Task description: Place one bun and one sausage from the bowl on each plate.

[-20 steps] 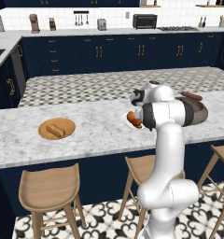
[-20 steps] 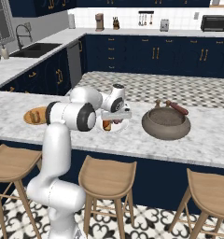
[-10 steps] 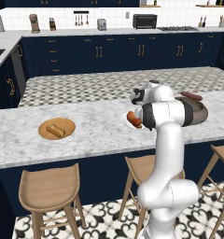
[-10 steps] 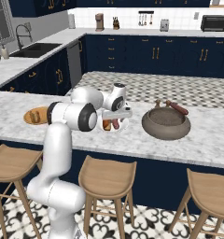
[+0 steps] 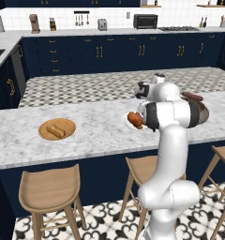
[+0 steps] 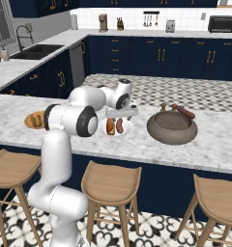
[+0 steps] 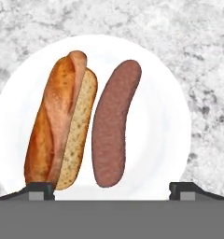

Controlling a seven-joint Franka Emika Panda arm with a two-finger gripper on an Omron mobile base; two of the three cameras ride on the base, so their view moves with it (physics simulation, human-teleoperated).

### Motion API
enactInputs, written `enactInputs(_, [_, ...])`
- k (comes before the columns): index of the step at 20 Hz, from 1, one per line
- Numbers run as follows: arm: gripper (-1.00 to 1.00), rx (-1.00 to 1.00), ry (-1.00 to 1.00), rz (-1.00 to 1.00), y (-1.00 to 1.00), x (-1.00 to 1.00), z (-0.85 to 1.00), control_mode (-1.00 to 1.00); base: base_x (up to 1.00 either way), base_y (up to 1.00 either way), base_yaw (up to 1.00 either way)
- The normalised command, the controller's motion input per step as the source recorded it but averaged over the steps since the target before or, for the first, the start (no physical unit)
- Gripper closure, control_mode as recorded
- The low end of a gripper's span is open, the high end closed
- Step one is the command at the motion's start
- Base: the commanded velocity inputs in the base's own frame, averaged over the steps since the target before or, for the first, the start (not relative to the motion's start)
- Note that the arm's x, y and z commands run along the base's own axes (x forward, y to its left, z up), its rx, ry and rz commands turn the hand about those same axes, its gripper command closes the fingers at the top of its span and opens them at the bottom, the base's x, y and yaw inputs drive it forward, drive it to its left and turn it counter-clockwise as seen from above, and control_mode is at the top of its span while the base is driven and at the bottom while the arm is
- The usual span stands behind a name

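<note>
On the white plate [image 7: 174, 116], a split tan bun [image 7: 60, 123] with a browned crust and a reddish-brown sausage [image 7: 114, 123] are being seen lying side by side, just apart, their long axes nearly parallel and running from the near rim to the far rim in the hand view. The gripper [image 7: 111, 189] is being held spread wide above the plate, nothing between its fingertips [image 7: 39, 189]. In the right base view the speckled bowl [image 6: 172, 128] is being shown just beside the plate [image 6: 125, 130], a sausage [image 6: 184, 112] at its rim, while the left base view is taking in the wooden plate [image 5: 57, 129] with a bun [image 5: 56, 131], well apart along the counter [image 5: 91, 131].
</note>
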Motion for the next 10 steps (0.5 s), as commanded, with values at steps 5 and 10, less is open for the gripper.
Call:
enactInputs(5, [-1.00,0.00,-0.08,0.00,-0.24,-0.45,0.51,-1.00,0.00,0.00,0.00])
enactInputs(10, [-1.00,0.00,-0.14,0.00,-0.31,-0.18,0.47,-1.00,0.00,0.00,0.00])
